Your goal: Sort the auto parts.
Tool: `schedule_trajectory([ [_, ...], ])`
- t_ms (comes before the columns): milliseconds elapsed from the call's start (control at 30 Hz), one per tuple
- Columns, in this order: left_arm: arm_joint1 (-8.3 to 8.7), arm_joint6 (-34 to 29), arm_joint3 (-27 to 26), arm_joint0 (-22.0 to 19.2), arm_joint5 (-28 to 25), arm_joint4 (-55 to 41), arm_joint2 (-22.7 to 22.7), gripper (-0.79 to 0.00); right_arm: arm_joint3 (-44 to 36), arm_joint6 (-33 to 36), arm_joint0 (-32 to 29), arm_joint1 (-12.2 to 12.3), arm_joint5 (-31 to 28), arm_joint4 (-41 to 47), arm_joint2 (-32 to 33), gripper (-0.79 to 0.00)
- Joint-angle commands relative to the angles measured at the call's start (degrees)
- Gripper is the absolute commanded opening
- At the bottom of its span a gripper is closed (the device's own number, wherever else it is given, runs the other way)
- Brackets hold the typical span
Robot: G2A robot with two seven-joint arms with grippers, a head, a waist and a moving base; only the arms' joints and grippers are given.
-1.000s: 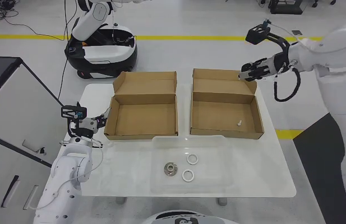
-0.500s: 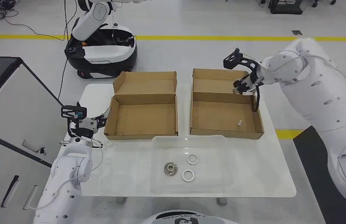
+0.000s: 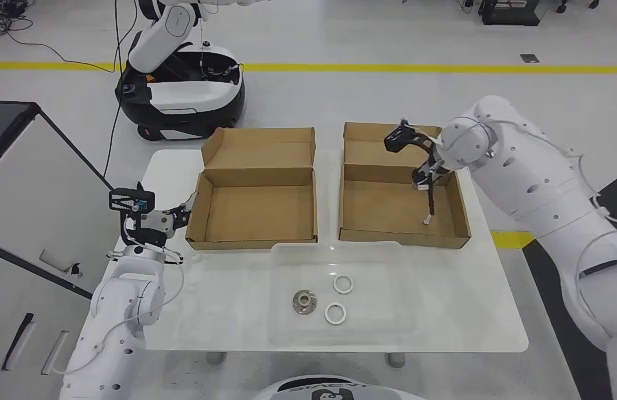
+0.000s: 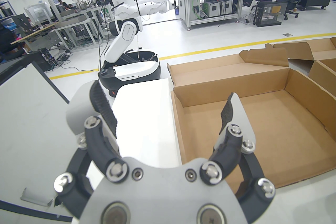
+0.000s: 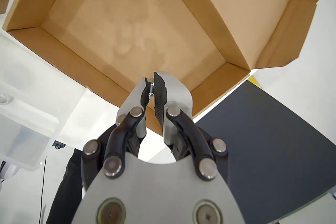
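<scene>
Black-padded right gripper [image 5: 151,79] clamps a screw [image 5: 150,89], having come down to hang over right box [image 3: 388,210]; drop likely next. Left gripper [image 4: 168,114] idles, spread, beside left box [image 4: 262,130].

A white table [image 3: 488,300] stands on a pale floor. Beyond its far edge a second robot [image 3: 188,95] sits on a black-and-white base, and a yellow line [image 3: 388,68] crosses the floor behind it. A dark-topped cabinet [image 3: 8,125] stands near the table's left end. A black mat [image 3: 560,305] lies by its right.
</scene>
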Motion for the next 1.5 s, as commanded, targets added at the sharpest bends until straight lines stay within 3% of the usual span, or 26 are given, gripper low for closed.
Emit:
schedule_trajectory([
  [0,0.0,0.0,0.0,0.0,0.0,0.0,0.0,0.0,0.59,1.0,0.4,-0.48,-0.16,0.17,-0.79,-0.785],
  [600,0.0,0.0,0.0,0.0,0.0,0.0,0.0,0.0,11.5,1.93,2.95,-6.72,2.6,-3.43,-9.09,-0.785],
  [1000,0.0,0.0,0.0,0.0,0.0,0.0,0.0,0.0,20.76,-4.5,2.51,-10.8,3.36,-2.25,-11.11,-0.785],
  [1467,0.0,0.0,0.0,0.0,0.0,0.0,0.0,0.0,25.71,-7.89,1.17,-13.47,5.55,-2.91,-11.64,-0.785],
])
